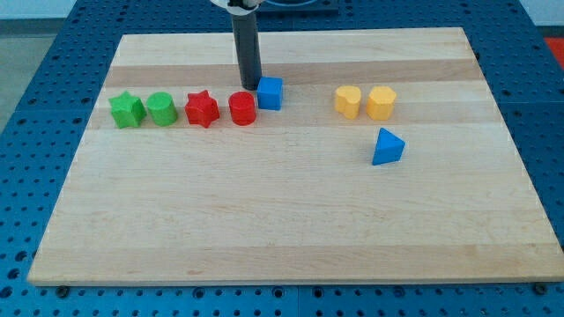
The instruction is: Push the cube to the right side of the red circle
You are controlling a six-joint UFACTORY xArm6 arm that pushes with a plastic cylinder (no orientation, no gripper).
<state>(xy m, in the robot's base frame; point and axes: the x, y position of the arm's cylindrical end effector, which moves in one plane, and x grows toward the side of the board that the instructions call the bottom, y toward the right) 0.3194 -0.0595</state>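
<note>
A blue cube (270,92) sits on the wooden board just right of and slightly above the red circle (242,108), nearly touching it. My tip (250,85) stands just left of the blue cube and just above the red circle, close to both. The dark rod rises from there to the view's top.
A red star (202,109), a green circle (161,108) and a green star (127,110) line up left of the red circle. Two yellow blocks (349,101) (382,103) sit to the right. A blue triangle (387,147) lies below them. The board's edge (291,282) runs along the bottom.
</note>
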